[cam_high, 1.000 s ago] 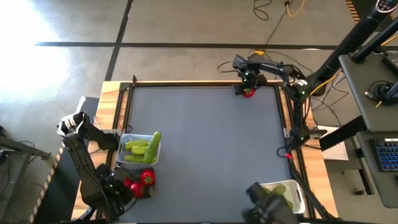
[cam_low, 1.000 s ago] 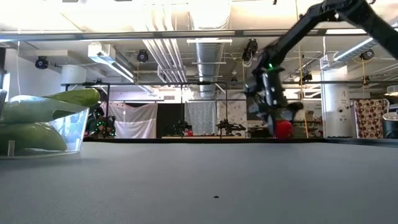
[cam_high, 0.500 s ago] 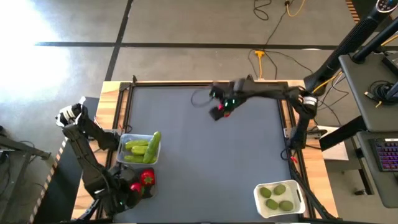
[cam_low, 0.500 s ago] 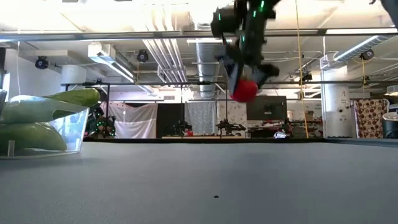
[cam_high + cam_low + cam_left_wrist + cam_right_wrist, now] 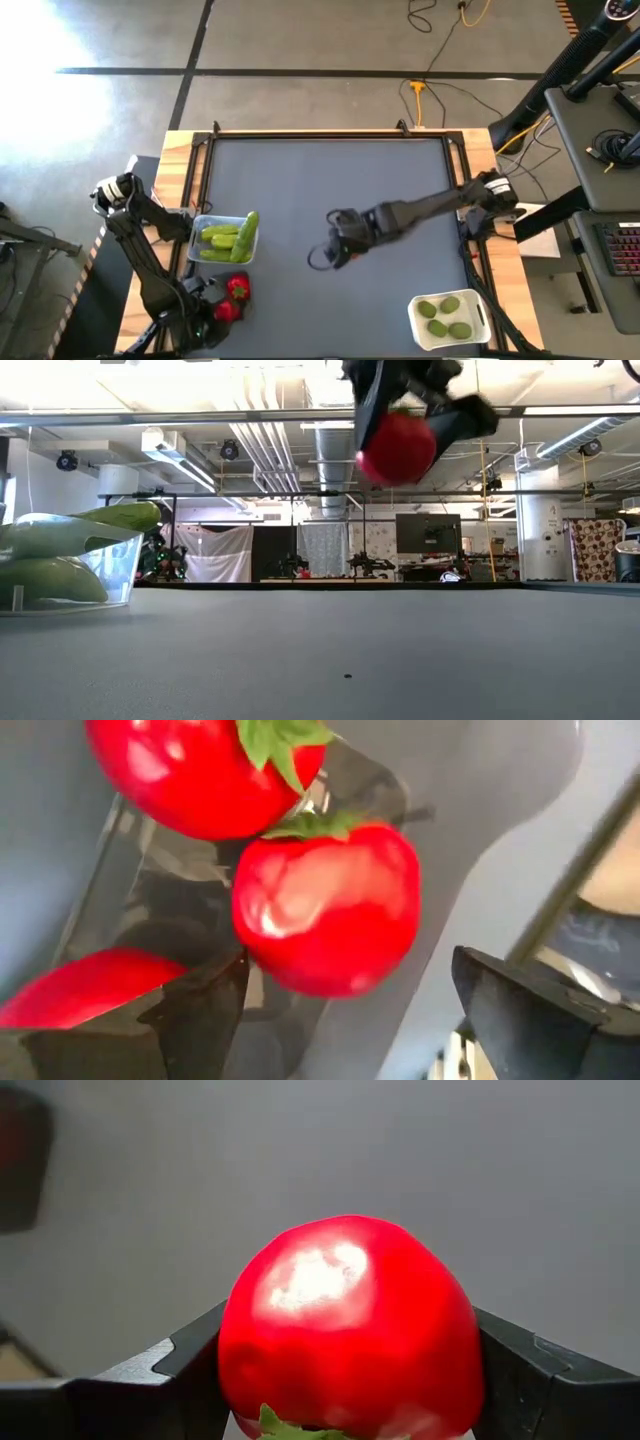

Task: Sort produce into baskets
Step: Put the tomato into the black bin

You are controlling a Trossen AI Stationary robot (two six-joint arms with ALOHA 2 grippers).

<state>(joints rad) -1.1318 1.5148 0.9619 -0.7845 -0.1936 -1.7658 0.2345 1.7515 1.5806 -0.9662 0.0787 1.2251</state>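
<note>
My right gripper (image 5: pixel 338 248) is over the middle of the table, shut on a round red tomato (image 5: pixel 350 1325). In the low view the tomato (image 5: pixel 398 448) is high above the table top. My left gripper (image 5: pixel 345 995) is open over the dark-tinted tray (image 5: pixel 215 300) at the near left. Its fingers stand on either side of a red tomato (image 5: pixel 325 910) that lies in the tray beside other tomatoes (image 5: pixel 190 770). A clear tray (image 5: pixel 200 225) holds light-green cucumbers (image 5: pixel 228 238). A white tray (image 5: pixel 480 312) holds four limes (image 5: pixel 447 318). My right gripper pinches the tomato by two opposite sides (image 5: pixel 240 1350) between its two fingers (image 5: pixel 170 1365). The green top (image 5: pixel 290 1425) faces back toward the wrist. The gripper comes from above, and the tomato is lifted clear of the table.
The dark mat (image 5: pixel 330 190) has wooden edges around it. The clear tray's wall with cucumbers stands at the left in the low view (image 5: pixel 70 555). The trays stand at the near left and near right corners.
My right gripper has lifted the tomato from the table's far right corner. It has carried it up, then toward the near edge and the left, to above the table's middle. It has stayed shut on the tomato.
</note>
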